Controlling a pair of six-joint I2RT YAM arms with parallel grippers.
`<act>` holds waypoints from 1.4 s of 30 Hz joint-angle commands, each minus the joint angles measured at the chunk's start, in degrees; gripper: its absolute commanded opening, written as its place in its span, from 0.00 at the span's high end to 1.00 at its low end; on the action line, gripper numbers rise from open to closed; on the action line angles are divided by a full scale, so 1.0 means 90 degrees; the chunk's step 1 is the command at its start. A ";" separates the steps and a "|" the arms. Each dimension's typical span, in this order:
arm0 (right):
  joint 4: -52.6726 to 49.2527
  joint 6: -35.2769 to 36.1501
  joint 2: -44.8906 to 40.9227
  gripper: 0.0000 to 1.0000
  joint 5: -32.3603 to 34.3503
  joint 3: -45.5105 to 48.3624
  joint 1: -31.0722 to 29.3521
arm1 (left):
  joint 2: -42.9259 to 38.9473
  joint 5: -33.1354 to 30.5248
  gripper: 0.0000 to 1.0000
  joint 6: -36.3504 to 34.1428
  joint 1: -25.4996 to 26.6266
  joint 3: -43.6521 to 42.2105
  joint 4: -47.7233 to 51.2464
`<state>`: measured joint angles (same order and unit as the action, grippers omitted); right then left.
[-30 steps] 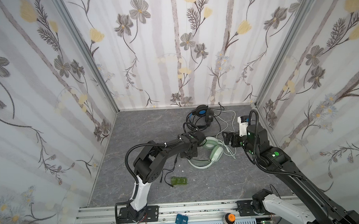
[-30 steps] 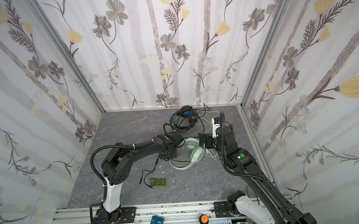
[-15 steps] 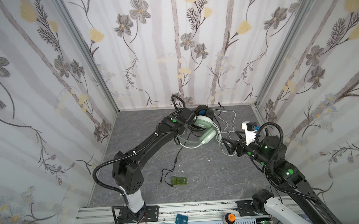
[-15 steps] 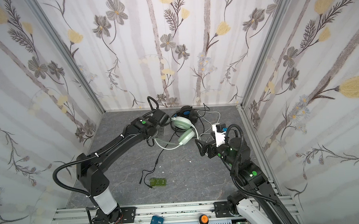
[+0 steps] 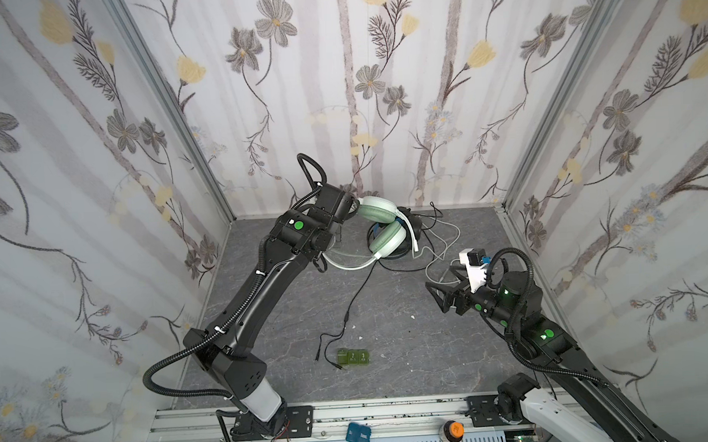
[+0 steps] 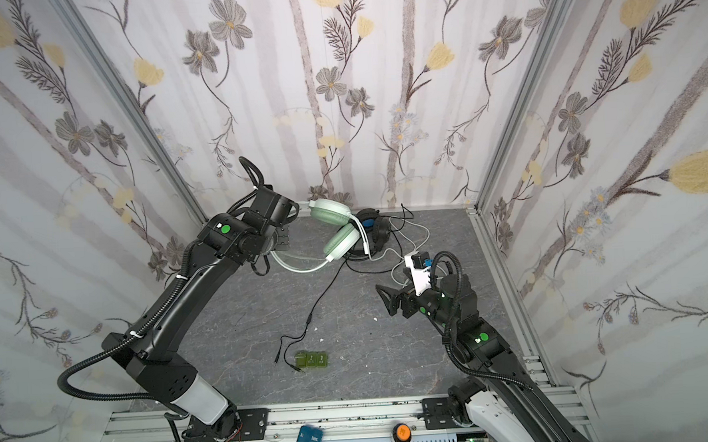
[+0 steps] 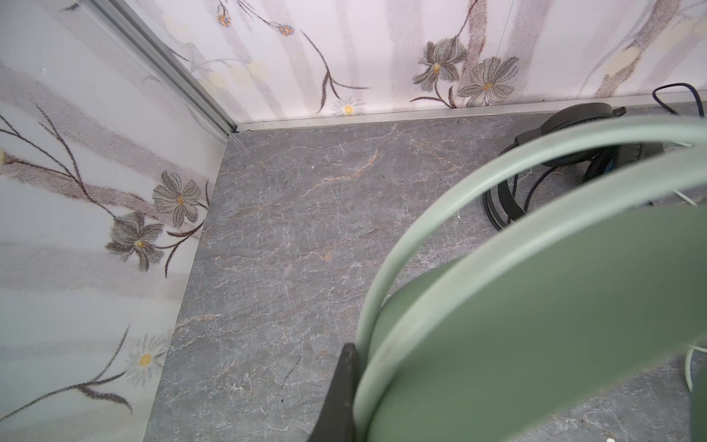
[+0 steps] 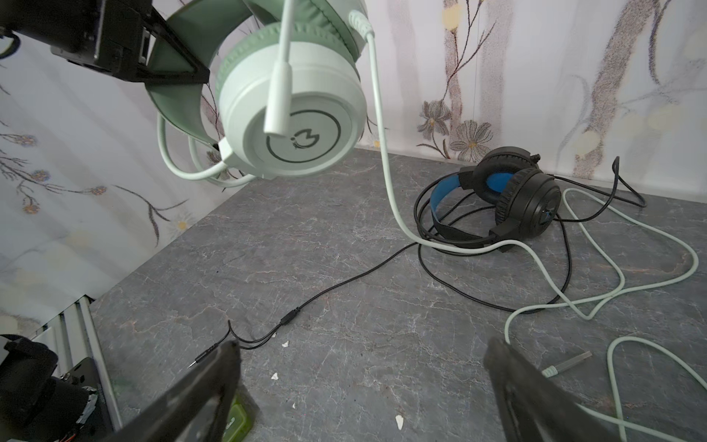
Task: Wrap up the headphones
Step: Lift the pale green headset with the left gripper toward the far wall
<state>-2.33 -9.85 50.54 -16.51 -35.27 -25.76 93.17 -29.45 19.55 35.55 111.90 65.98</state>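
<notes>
Above the counter's (image 5: 396, 336) back edge, mint headset (image 5: 381, 224) now hangs lifted clear, headband clamped in left fingers (image 8: 180, 72). White cable (image 8: 387, 160) trails over black headset (image 8: 512, 199). Right fingers (image 8: 514, 382) spread wide, empty, drawn back.

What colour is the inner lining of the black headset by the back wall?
Blue; the black headset shows it best in the right wrist view.

Grey marbled tabletop (image 5: 413, 352): black headset (image 8: 528, 199), white cable (image 8: 589, 317), black cable (image 8: 289, 317), green blocks (image 5: 353, 358).
</notes>
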 commanded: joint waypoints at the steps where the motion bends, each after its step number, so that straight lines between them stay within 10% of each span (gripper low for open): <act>1: 0.1088 0.0378 0.0295 0.00 0.0012 0.0042 0.0001 | -0.0174 0.0339 1.00 0.0358 -0.0125 0.0214 0.0042; 13: 0.2072 0.1918 0.1683 0.00 0.0448 -0.0167 0.0020 | -0.0607 0.1114 1.00 0.0515 -0.0181 0.0851 0.0386; 42: 0.4176 0.1532 0.4203 0.19 0.0001 -0.0799 0.0040 | -0.1446 0.2032 1.00 0.0503 -0.0190 0.1311 0.0704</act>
<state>31.59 4.49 87.37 -15.09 -42.00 -25.54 80.18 -11.94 22.09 33.91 122.76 74.15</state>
